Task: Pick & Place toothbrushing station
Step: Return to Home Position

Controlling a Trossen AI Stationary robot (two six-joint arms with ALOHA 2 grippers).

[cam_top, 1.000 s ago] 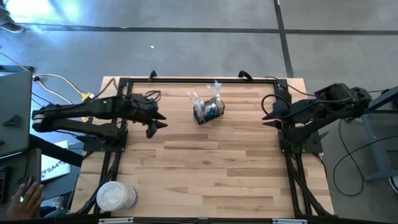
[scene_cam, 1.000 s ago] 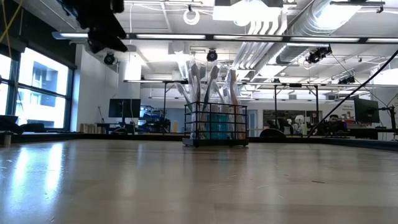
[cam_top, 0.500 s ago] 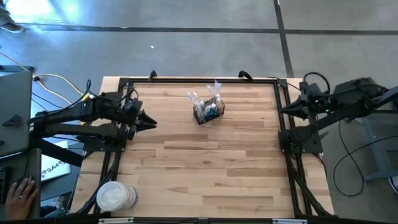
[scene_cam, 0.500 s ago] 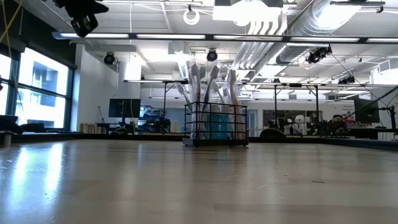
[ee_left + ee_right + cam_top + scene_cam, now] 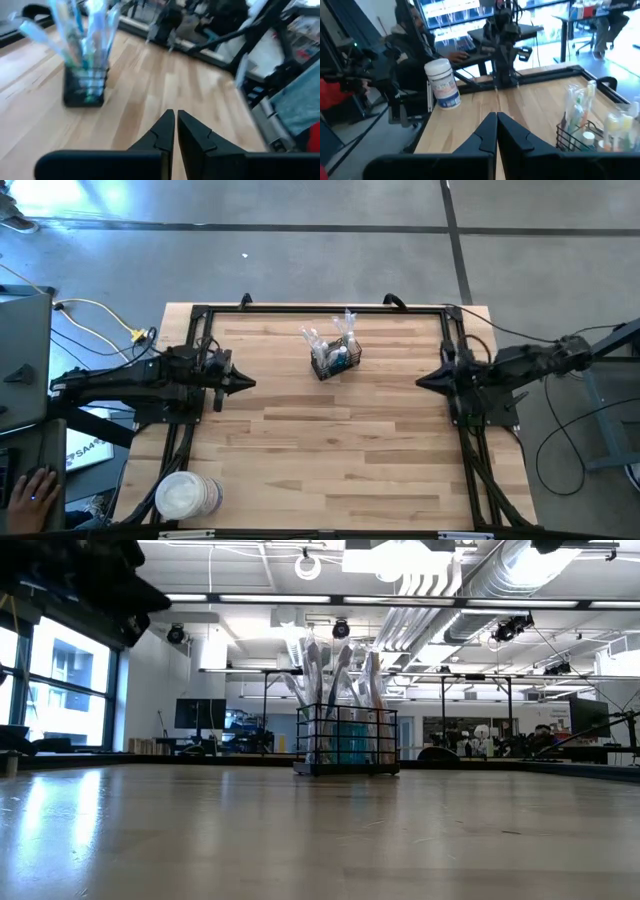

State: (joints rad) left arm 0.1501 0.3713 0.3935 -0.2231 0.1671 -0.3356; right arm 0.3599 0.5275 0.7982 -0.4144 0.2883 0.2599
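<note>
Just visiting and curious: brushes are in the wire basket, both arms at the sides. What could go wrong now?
The toothbrushes stand taller than the mesh basket and lean outward, so a bump could tip it. The white tub sits at the table corner by the left arm; a swing might knock it off.

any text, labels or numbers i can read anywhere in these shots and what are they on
"SA4": seems to start the print on a white sheet off the left edge of the table, high view; the rest is too small to read.
Blue label on the round white tub: blurred, unreadable.
Wrapped toothbrushes in the black mesh basket: no legible print.
Nothing else can be read.
</note>
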